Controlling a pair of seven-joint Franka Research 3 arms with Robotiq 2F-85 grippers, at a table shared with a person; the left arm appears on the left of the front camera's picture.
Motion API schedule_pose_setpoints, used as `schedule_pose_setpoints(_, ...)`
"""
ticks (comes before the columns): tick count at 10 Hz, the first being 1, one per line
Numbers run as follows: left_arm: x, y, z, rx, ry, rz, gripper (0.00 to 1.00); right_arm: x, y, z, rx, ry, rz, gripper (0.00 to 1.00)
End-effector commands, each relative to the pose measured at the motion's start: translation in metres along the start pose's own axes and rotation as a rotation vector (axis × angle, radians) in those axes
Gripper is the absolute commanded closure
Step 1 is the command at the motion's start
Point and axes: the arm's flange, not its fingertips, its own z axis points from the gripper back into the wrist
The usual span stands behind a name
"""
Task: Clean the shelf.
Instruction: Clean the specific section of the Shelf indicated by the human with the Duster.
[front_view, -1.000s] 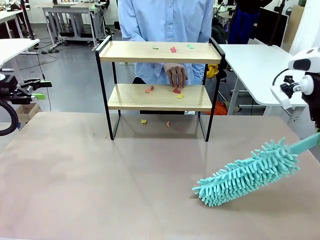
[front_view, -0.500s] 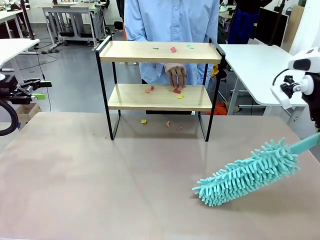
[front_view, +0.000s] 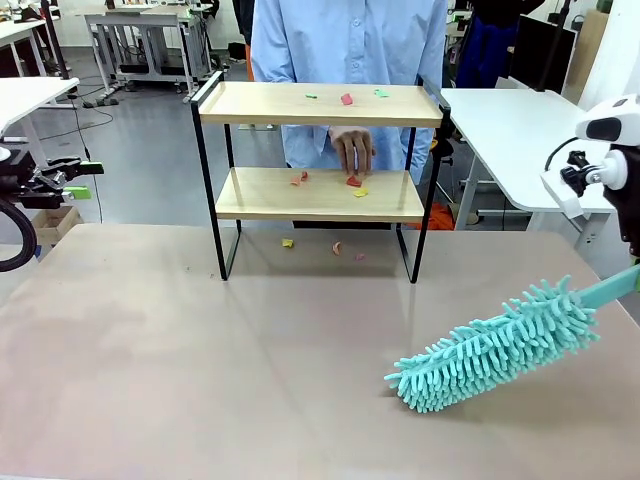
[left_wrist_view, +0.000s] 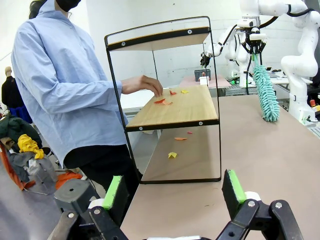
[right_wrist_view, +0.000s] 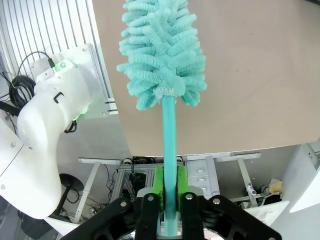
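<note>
the shelf (front_view: 270, 103) stands at the table's far side before the person, paper scraps (front_view: 347, 99) on both boards, their hand (front_view: 352, 150) at the lower one. my right gripper (right_wrist_view: 170, 182) is clenched on the teal duster (front_view: 490, 348); my left gripper (left_wrist_view: 173, 190) hangs released. i'd sweep the top board first, flat and slow, clear of that hand.

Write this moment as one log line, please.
right pincer: shut on duster | left pincer: open | hand: at shelf | scraps: on shelf
</note>
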Motion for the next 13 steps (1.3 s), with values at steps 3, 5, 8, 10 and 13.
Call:
schedule_pose_setpoints(3, 0.004, 0.000, -0.001, -0.001, 0.000, -0.004, 0.00, 0.003, 0.004, 0.018, 0.005, -0.207, -0.056, 0.87)
schedule_pose_setpoints(5, 0.004, 0.000, -0.001, -0.001, 0.000, -0.004, 0.00, 0.022, 0.016, 0.051, -0.037, -0.359, -0.170, 0.87)
schedule_pose_setpoints(8, 0.004, 0.000, -0.001, -0.001, 0.000, -0.004, 0.00, 0.092, 0.034, 0.097, 0.035, -0.545, -0.603, 0.87)
schedule_pose_setpoints(10, 0.004, 0.000, -0.001, -0.001, 0.000, -0.004, 0.00, 0.141, 0.036, 0.112, 0.048, -0.612, -0.810, 0.87)
schedule_pose_setpoints(13, 0.004, 0.000, -0.001, -0.001, 0.000, -0.004, 0.00, 0.192, 0.027, 0.107, 0.041, -0.617, -1.009, 0.87)
